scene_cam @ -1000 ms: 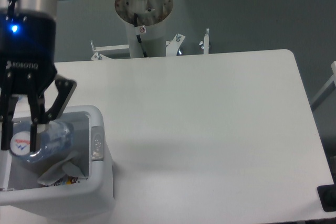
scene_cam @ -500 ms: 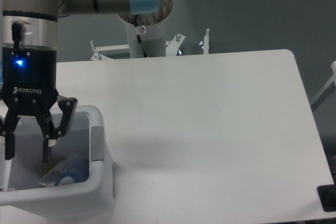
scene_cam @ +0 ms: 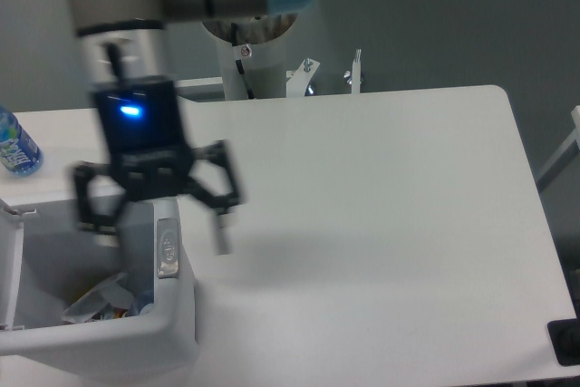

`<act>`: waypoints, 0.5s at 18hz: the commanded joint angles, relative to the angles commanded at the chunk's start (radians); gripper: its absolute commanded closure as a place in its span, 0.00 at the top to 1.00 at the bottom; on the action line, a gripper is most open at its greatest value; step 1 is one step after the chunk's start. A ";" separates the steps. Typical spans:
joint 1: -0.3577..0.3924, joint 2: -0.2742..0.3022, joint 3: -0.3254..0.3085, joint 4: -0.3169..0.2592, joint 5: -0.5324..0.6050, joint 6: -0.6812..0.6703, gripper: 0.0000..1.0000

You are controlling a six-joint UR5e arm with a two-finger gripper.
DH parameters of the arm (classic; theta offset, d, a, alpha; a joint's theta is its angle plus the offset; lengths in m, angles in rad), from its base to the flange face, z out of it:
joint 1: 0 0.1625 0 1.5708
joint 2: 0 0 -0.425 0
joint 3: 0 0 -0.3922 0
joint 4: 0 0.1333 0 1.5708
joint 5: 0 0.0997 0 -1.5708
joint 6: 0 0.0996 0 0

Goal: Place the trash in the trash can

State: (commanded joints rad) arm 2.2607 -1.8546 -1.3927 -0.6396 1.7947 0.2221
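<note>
It looked like a robotics lab; a plain white bench [scene_cam: 381, 188] stood against grey walls. The arm's pedestal [scene_cam: 249, 56] was bolted behind it.

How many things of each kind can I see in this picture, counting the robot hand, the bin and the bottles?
Robot gripper: 1
Trash can: 1
Trash pieces visible inside the can: at least 2, heaped together, hard to separate
Intact blue-labelled bottle on the table: 1
Table: 1
Total: about 6
</note>
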 joint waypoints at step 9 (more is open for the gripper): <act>0.178 0.092 -0.068 -0.320 0.005 0.347 1.00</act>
State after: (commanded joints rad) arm 2.4390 -1.7626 -1.4604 -0.9598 1.7994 0.5689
